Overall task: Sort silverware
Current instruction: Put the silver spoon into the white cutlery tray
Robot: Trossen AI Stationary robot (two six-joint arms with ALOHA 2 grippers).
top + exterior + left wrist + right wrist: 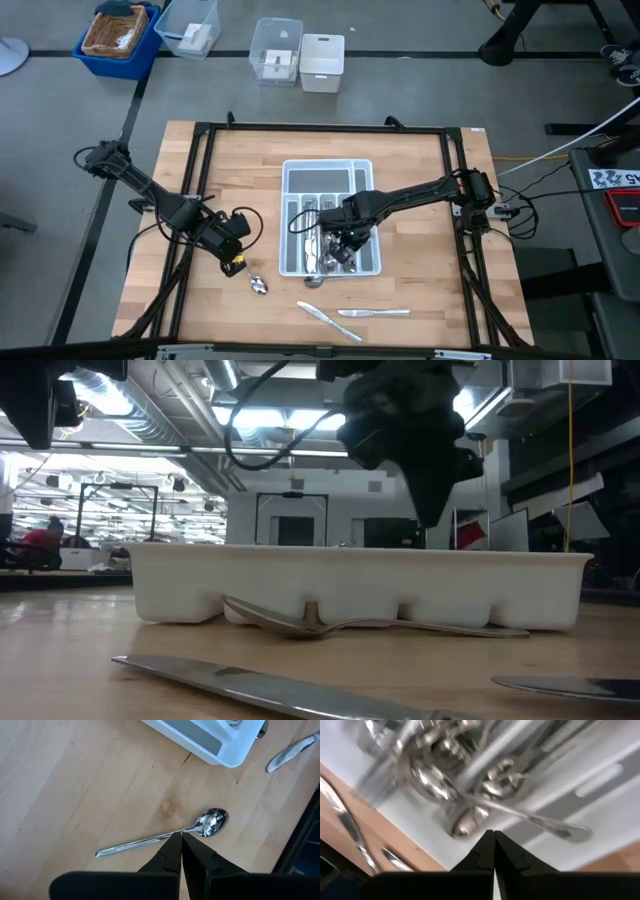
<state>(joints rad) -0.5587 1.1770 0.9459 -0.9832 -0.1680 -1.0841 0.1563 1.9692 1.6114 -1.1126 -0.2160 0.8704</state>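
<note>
White tray (290,172) mid-table, silverware (330,245) piled in its near slots. My right gripper (494,836) hangs over that pile, jaws closed, empty. My left gripper (180,839) is closed, empty, tips high above a loose spoon (160,837) on the wood. Two knives (350,318) lie near the front edge.

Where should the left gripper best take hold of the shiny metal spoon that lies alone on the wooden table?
Probably the slim straight handle of the shiny metal spoon, near its middle, from straight above. It lies flat and clear of the white tray; the left gripper hovers there shut.
</note>
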